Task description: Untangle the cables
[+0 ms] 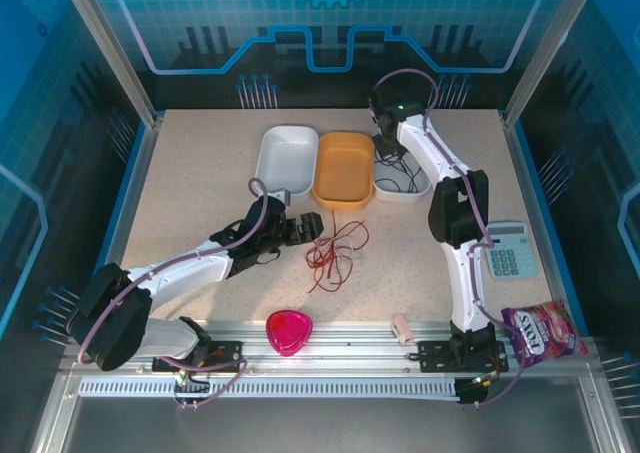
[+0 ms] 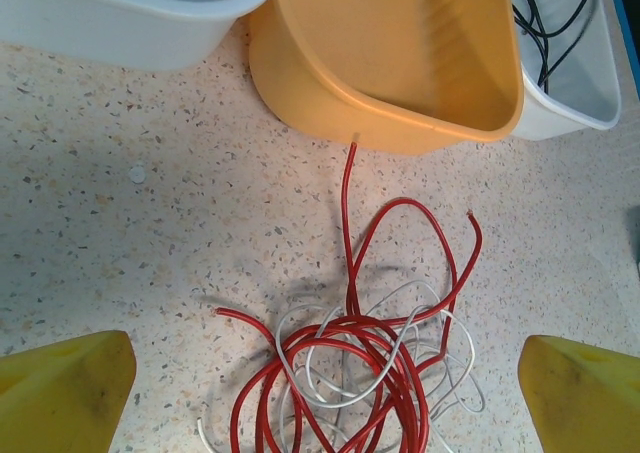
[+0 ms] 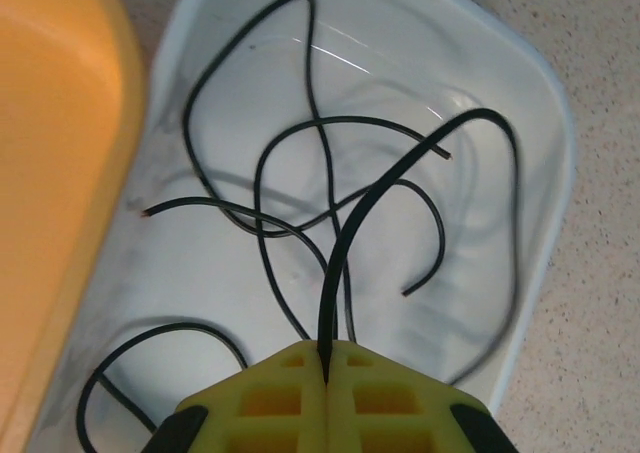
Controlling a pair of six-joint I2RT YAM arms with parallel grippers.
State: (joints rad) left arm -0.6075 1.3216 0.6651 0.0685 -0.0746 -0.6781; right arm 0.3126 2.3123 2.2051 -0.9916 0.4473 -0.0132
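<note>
Noted red cable (image 2: 350, 373) and white cable (image 2: 330, 401) tangled in one heap on the table (image 2: 150, 223), just in front of the orange tray (image 2: 330, 103), with one red strand reaching up to its wall. Found black cable (image 3: 333, 273) lying in loose loops inside the white tray (image 3: 540, 123) beside the orange one, one strand pinched between the pressed-together fingers of the right gripper (image 3: 326, 358). Logged left gripper (image 2: 320, 353) over the red-white heap, fingers spread wide, holding nothing.
</note>
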